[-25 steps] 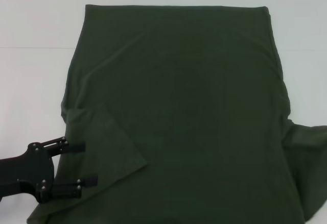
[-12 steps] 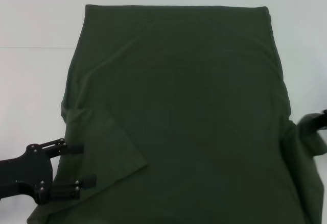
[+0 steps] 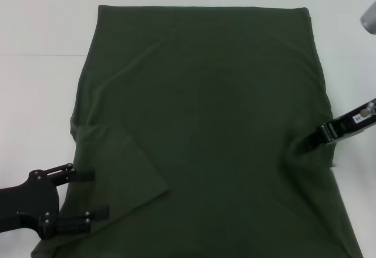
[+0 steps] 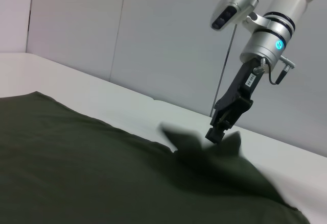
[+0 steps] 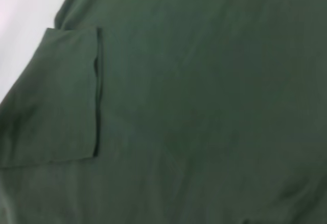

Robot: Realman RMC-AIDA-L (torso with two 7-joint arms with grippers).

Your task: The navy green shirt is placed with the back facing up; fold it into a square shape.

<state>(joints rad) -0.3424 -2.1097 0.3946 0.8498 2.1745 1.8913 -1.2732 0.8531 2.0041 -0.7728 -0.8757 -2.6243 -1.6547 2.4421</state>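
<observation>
Right gripper (image 3: 306, 143) is pinching the shirt (image 3: 205, 111) sleeve and carrying it inward; it should be laying it flat, mirroring the left. Left gripper (image 3: 97, 194) is hanging open beside its folded sleeve.

The left gripper (image 3: 97, 194) is matte black, two flat fingers fixed by small silver screws; the right gripper (image 4: 216, 132) is black too, below a silver cylindrical wrist with black rings, a glowing blue mark and a thin looped cable
</observation>
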